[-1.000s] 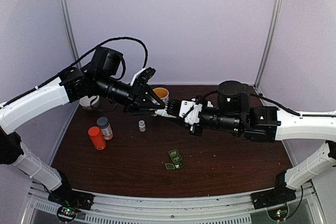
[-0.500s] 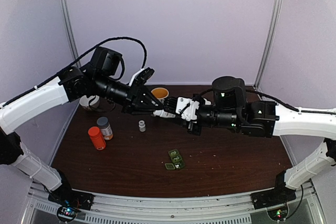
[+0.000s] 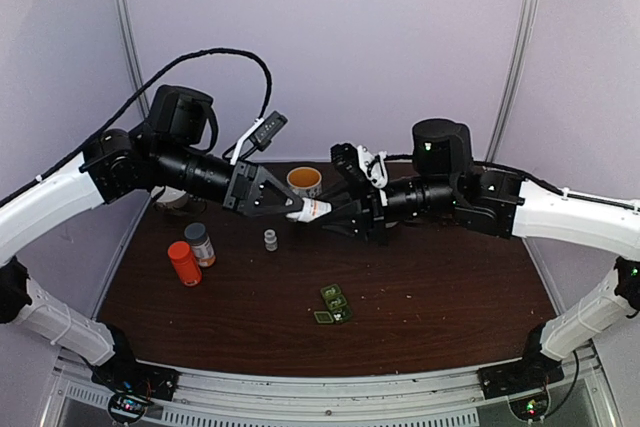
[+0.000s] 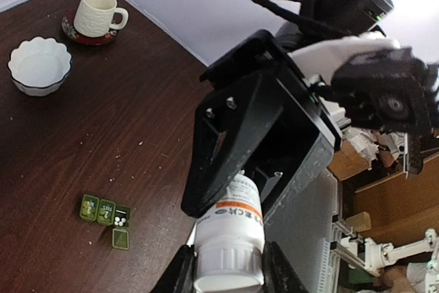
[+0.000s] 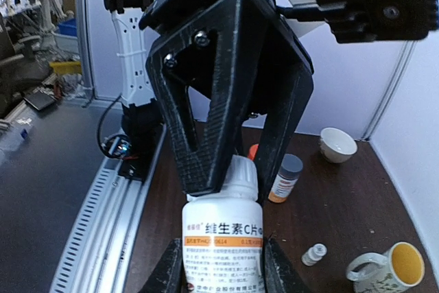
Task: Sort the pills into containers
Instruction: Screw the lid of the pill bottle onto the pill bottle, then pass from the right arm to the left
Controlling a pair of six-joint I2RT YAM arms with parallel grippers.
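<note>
- The right fingers (image 5: 169, 274) gripped the white bottle (image 5: 223, 238) by its body; the left fingers (image 4: 177, 278) were closed on its cap (image 4: 230, 265), in mid-air.
- The pill box (image 3: 335, 304) lay on the worktop (image 3: 450, 287), nearer the bases.
- Unscrewing likely needed a firm body grip and the mouth kept up.

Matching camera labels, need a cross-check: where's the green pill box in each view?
Top external: pill box just below the picture's centre.
Left wrist: lower left.
Right wrist: not in it.
Shared landmark: white bottle, near the centre of the top view and at bottom centre in both wrist views.
</note>
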